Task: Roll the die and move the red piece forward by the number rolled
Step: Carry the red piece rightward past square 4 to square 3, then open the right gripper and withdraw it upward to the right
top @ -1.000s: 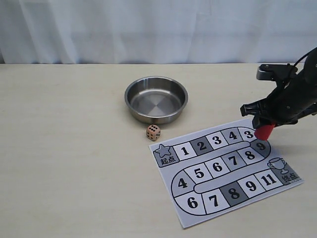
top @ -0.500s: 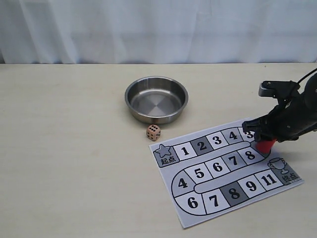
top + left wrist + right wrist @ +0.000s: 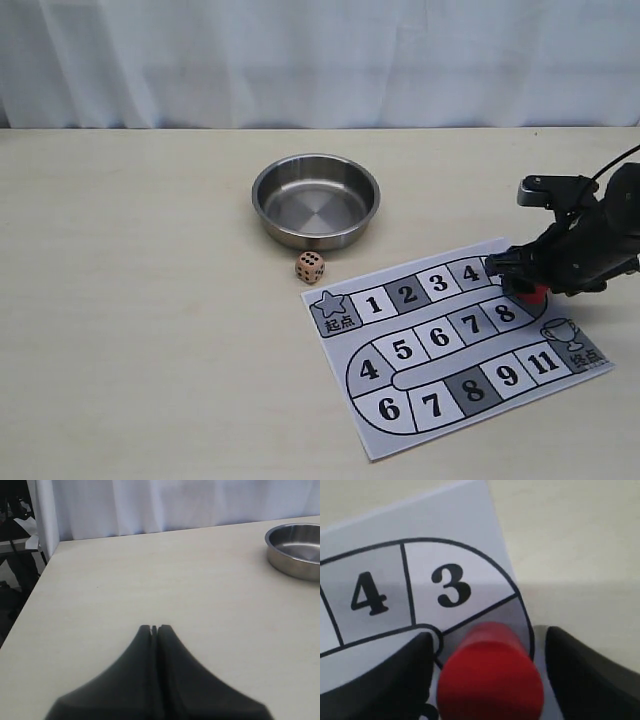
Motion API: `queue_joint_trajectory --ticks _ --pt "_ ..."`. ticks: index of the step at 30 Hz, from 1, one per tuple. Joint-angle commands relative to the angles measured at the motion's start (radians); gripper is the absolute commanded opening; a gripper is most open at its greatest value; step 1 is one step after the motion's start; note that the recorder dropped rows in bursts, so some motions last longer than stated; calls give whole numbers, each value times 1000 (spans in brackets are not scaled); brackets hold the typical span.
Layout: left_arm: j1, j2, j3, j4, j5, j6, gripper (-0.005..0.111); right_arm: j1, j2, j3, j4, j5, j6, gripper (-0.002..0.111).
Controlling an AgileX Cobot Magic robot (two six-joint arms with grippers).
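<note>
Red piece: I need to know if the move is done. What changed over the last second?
The right gripper lowered the red piece onto the board, on the grey square next to the 3, and its jaws have opened: slim gaps show either side of the piece. The die, bowl and board stayed put.

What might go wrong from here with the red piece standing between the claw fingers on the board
The right claw is open around the red piece, but its fingers sit close on both sides; pulling away at a slant might clip and topple it.
The piece appears close to the line by the 3 square, so a nudge might push it onto the wrong square.
</note>
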Motion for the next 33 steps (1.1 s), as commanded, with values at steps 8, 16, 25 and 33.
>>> queue_joint_trajectory --ticks 8,16,25,33 --pt "-2 0 2 -5 -9 -4 0 -5 -146 1 -4 -16 44 78" --pt "-2 0 2 -5 -9 -4 0 -8 -239 1 -6 58 78 47" --pt "-2 0 2 -5 -9 -4 0 -102 -345 -95 -30 351 -40 4" --pt "-2 0 2 -5 -9 -4 0 -114 -422 -97 -81 395 -92 4"
